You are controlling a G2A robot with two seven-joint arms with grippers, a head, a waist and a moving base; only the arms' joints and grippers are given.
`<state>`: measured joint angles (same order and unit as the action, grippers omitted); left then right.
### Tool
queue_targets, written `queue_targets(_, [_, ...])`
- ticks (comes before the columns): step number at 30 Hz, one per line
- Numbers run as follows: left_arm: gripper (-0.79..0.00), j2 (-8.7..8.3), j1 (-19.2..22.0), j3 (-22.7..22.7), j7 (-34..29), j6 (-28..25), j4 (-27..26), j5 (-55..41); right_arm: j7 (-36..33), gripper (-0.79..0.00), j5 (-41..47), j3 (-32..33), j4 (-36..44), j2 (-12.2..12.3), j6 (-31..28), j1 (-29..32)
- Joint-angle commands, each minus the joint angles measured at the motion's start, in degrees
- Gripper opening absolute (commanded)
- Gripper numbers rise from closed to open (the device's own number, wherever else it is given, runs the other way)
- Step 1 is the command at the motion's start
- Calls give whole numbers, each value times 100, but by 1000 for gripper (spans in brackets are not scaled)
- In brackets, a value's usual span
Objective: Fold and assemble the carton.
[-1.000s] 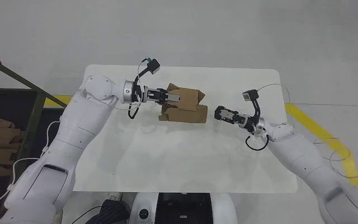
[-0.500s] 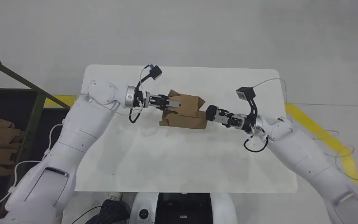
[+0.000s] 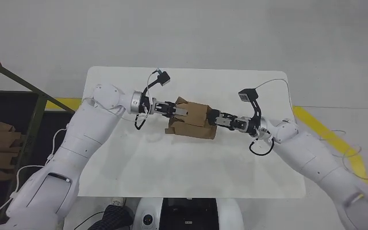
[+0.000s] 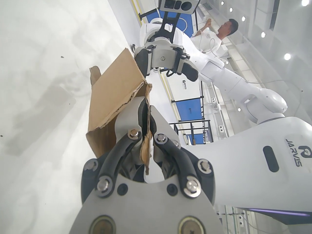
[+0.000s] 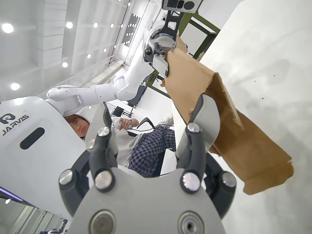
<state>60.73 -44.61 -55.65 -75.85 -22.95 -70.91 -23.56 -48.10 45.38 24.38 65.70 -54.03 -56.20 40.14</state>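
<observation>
Left tool clamps the carton; right tool, spread, touches it.

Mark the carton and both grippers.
carton (image 3: 195, 121), top view, its brown top panel.
left gripper (image 4: 146, 109), left wrist view, between fingertips pinching the carton.
right gripper (image 5: 151, 101), right wrist view, gap between its open fingertips.
</observation>
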Motion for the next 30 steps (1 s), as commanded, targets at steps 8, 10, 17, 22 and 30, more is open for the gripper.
queue_targets(8, [-785, 16, 13, -12, -163, 53, 35, -275, -26, -209, 197, -223, -131, -93, 25, -130])
queue_targets(10, [-785, 23, 14, 7, -176, 53, 34, -280, -52, -212, 243, -276, -124, -121, 51, -163])
queue_targets(17, [-785, 51, 35, 64, -184, 51, 64, -293, -138, -329, 441, -403, -164, -226, 137, -260])
queue_targets(22, [-785, 67, 34, 92, -198, 25, 90, -314, -236, -400, 568, -449, -193, -296, 234, -295])
queue_targets(30, [-785, 85, 53, 106, -211, -2, 128, -323, -315, -486, 626, -434, -314, -381, 314, -307])
